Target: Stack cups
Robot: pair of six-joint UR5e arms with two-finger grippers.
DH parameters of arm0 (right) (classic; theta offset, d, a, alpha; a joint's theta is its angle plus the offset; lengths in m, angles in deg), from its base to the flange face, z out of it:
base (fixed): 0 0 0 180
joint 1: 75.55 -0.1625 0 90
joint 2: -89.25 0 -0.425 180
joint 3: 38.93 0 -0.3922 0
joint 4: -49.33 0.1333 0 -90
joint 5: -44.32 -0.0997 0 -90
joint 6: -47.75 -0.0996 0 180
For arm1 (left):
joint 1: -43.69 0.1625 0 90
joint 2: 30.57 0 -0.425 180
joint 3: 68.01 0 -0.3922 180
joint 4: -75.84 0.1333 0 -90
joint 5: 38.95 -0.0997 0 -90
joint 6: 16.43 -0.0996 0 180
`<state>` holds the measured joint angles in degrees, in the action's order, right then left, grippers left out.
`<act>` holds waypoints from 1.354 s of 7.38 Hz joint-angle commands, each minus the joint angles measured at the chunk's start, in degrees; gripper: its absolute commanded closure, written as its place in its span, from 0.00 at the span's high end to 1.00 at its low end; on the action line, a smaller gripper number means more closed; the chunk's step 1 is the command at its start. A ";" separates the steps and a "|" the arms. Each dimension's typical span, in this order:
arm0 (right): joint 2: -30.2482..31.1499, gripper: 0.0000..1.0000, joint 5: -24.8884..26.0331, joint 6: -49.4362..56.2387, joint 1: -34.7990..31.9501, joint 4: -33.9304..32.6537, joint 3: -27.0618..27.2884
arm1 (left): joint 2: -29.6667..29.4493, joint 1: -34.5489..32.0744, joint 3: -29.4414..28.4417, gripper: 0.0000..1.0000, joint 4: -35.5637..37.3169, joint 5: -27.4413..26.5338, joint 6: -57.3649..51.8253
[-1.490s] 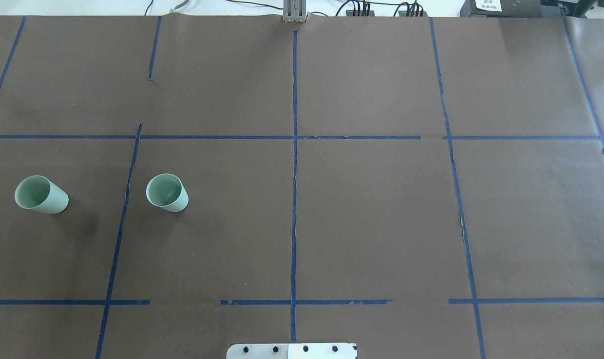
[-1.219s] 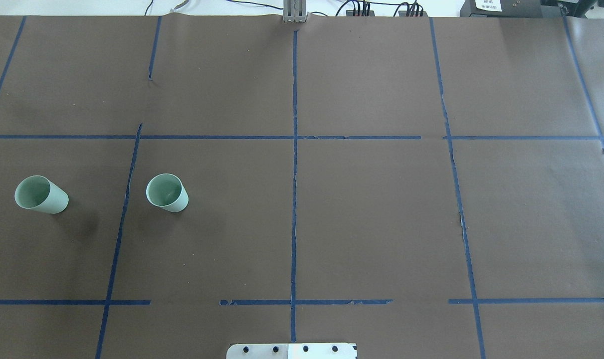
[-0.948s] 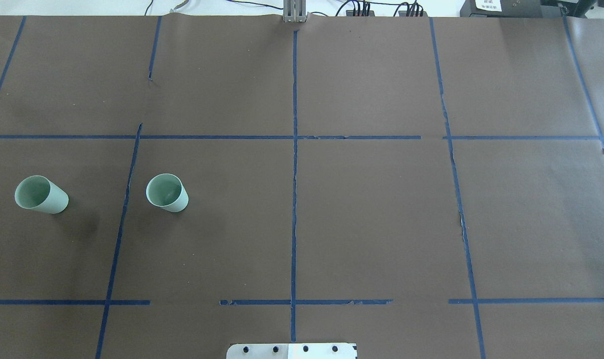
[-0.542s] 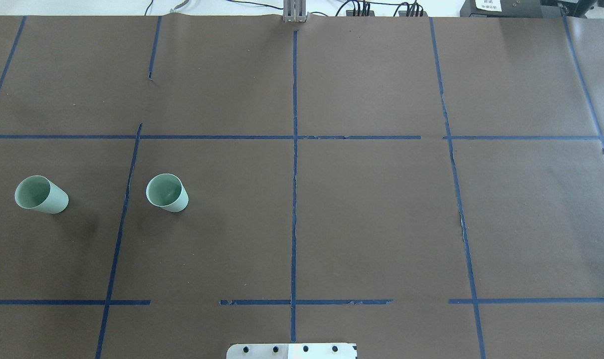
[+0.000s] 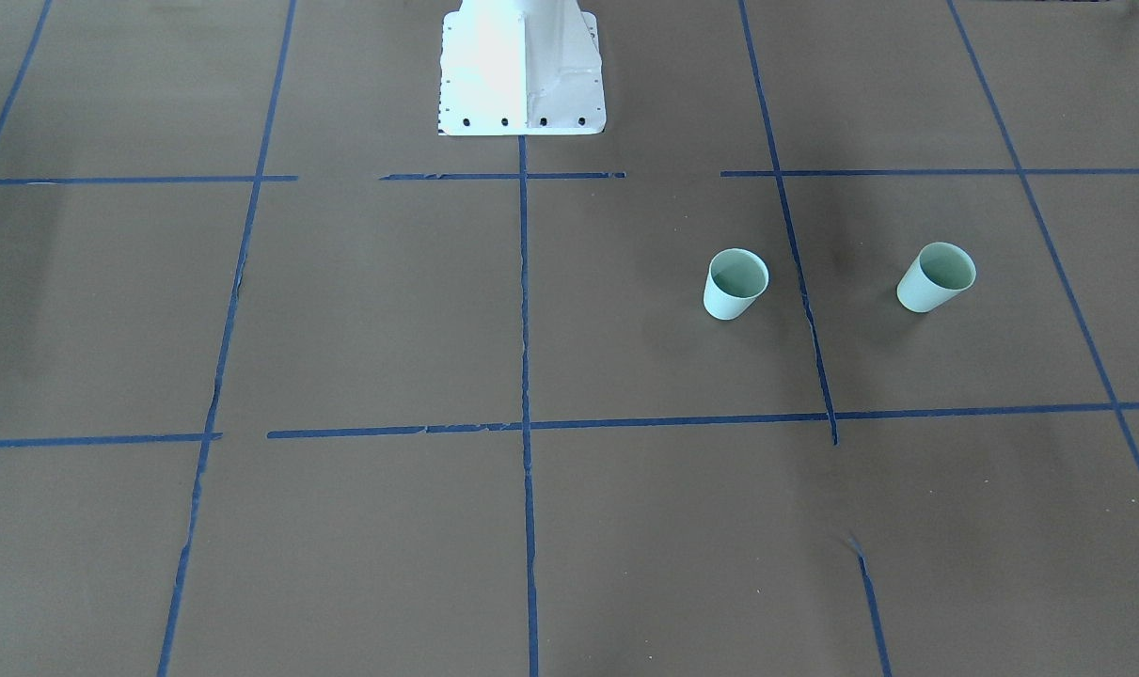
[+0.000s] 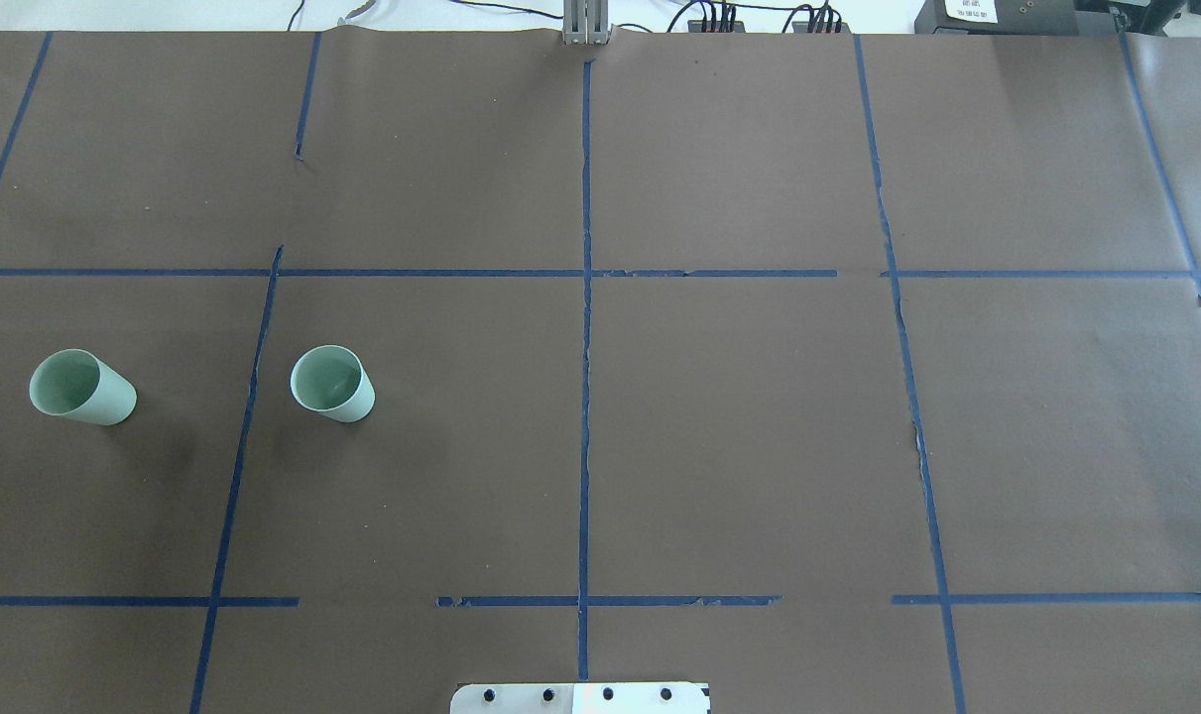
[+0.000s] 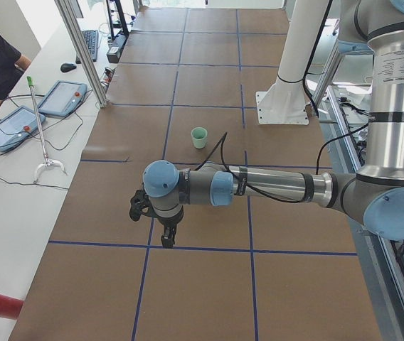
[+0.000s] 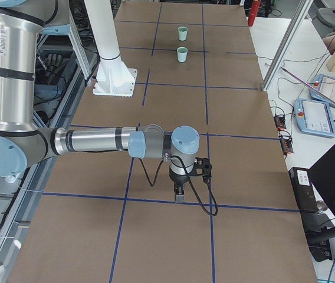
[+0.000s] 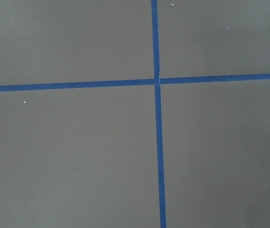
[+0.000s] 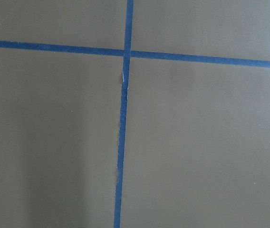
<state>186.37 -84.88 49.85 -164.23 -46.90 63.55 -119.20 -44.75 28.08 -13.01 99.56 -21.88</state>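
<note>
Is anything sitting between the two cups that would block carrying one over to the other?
Nothing visible does. Between the outer cup and the inner cup there is only bare mat, crossed by a flat blue tape line. Both cups stand upright and apart.

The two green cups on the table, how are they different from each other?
Place: the outer cup stands farther to the robot's left; the inner cup stands nearer the middle.
Tape: a blue tape line runs between them, and the inner cup sits much closer to it than the outer cup.
Otherwise they match: both are pale mint green, with the same tapered shape and size, upright, mouths up, empty, with nothing touching them.
</note>
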 commanded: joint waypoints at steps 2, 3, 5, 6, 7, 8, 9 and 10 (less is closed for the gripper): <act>0.00 1.00 -0.08 0.00 0.00 -0.01 0.00 | 0.29 7.65 1.97 1.00 -8.25 0.19 14.61; 0.00 1.00 -0.08 0.00 0.08 -0.01 0.00 | 2.90 11.06 6.43 1.00 -8.97 -3.30 22.34; 0.00 1.00 0.01 0.00 0.00 -0.01 -0.09 | 6.78 18.88 9.28 1.00 -19.45 -7.29 42.18; 0.00 1.00 -0.08 0.00 0.00 -0.01 0.00 | 9.93 21.70 9.20 1.00 -27.09 -7.29 47.93; 0.00 1.00 0.01 0.00 0.00 -0.01 0.00 | 11.96 25.21 8.94 1.00 -33.08 -8.07 54.78; 0.00 1.00 -0.08 0.00 0.08 -0.01 0.00 | 12.07 30.47 8.24 1.00 -36.01 -11.21 59.54; 0.00 1.00 0.01 0.00 0.09 -0.01 -0.09 | 12.07 31.31 7.36 1.00 -37.43 -11.51 60.37; 0.00 1.00 -0.08 0.00 0.00 -0.01 0.00 | 11.46 31.92 6.74 1.00 -37.54 -11.51 60.82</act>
<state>186.37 -84.92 49.85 -164.18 -46.90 63.53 -107.42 -14.43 35.69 -49.27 88.57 37.33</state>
